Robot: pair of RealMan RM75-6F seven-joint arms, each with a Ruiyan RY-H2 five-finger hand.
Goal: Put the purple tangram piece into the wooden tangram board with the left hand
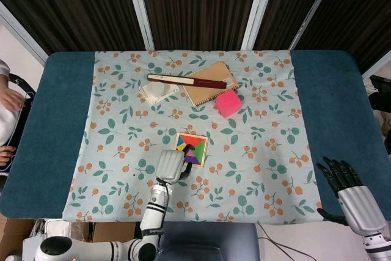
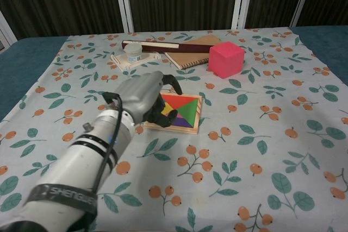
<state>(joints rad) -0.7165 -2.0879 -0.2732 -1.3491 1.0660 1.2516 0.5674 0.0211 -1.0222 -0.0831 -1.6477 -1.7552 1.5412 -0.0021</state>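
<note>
Left edge of head view: a person's hand [image 1: 11, 98] shows just off the table [image 1: 55, 126], beside the blue table covering.

Left hand [image 2: 142, 97]: raised over the near-left corner of the wooden tangram board [image 2: 196, 118]. Back of the hand faces both cameras. Dark fingers [image 2: 174, 82] curl forward and down over the board's left part, partly apart; one fingertip lies close to the purple area. From these angles I cannot tell whether anything is pinched under the palm, or whether the fingers touch the board.

Purple tangram piece [image 2: 183, 123]: a purple wedge shows along the board's near edge, level with the other coloured pieces, apparently seated in the frame. Its left end is hidden by the fingers. In head view it appears as a small purple patch [image 1: 192, 159] at the board's lower edge, just beside the hand [image 1: 171, 164].

Board sits near the middle of the floral cloth [image 1: 256, 139], red, green, yellow and orange pieces visible inside.

Farther back, left to right: small white jar [image 2: 133, 52] on a pale flat card; long dark red box [image 2: 163, 46] lying across that card and the brown notebook [image 2: 202, 42]; pink cube [image 2: 226, 59] just right of the notebook, well apart from the board.

Right hand [image 1: 345, 183]: far right, at the near table edge in head view, fingers extended and spread, holding nothing. Well apart from all objects.
</note>
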